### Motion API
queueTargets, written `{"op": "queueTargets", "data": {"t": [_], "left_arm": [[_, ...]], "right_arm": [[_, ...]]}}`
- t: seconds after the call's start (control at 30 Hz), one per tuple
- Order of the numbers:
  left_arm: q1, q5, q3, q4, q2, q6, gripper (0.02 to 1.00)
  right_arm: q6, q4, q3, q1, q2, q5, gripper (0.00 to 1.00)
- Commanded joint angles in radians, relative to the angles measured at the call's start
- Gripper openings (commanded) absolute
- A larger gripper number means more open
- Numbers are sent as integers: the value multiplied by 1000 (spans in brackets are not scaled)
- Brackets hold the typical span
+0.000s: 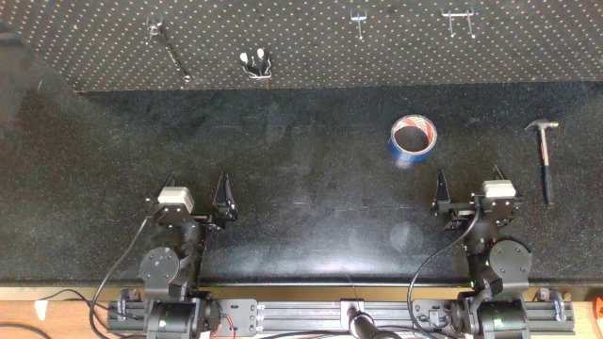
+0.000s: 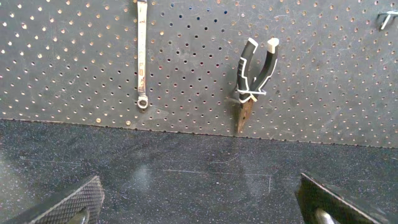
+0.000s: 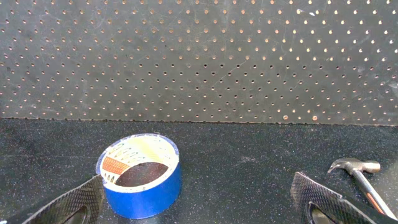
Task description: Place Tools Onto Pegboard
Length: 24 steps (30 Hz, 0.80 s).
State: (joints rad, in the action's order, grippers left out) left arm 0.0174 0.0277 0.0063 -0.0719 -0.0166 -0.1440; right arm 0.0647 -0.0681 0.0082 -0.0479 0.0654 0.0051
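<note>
A wrench (image 1: 171, 51) hangs on the pegboard (image 1: 311, 56) at the back left, with pliers (image 1: 255, 63) hung to its right; the left wrist view shows the wrench (image 2: 142, 56) and the pliers (image 2: 252, 81) too. A roll of blue tape (image 1: 413, 139) lies on the black table right of centre, and a hammer (image 1: 544, 160) lies at the far right. My left gripper (image 1: 199, 196) stands open near the front left, holding nothing. My right gripper (image 1: 469, 188) stands open near the front right, with the tape (image 3: 140, 174) just ahead and the hammer (image 3: 360, 177) off to one side.
Two bare metal hooks (image 1: 357, 21) (image 1: 459, 21) stick out of the pegboard at the upper right. The black table (image 1: 301, 198) has wide free room in its middle, between the two arms. Its front edge runs just ahead of the arm bases.
</note>
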Motion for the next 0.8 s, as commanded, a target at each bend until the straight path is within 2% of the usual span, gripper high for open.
{"op": "queueTargets", "data": {"t": [0.03,0.47,0.5,0.57,0.6,0.67,0.8], "left_arm": [[4,11,-1,-8,13,33,996],[4,11,-1,-8,13,33,996],[4,11,-1,-8,13,33,996],[4,11,-1,-8,13,33,996],[4,11,-1,-8,13,33,996],[4,11,-1,-8,13,33,996],[5,11,-1,-8,13,33,996]], "right_arm": [[-14,-5,-4,-4,-7,-2,978],[-5,-4,-4,-4,-7,2,978],[10,-5,-3,-4,-7,3,978],[142,-61,34,-4,-7,1,978],[152,-143,78,-6,-7,-18,978],[151,-264,208,-65,63,5,980],[148,-299,519,-172,441,13,978]]}}
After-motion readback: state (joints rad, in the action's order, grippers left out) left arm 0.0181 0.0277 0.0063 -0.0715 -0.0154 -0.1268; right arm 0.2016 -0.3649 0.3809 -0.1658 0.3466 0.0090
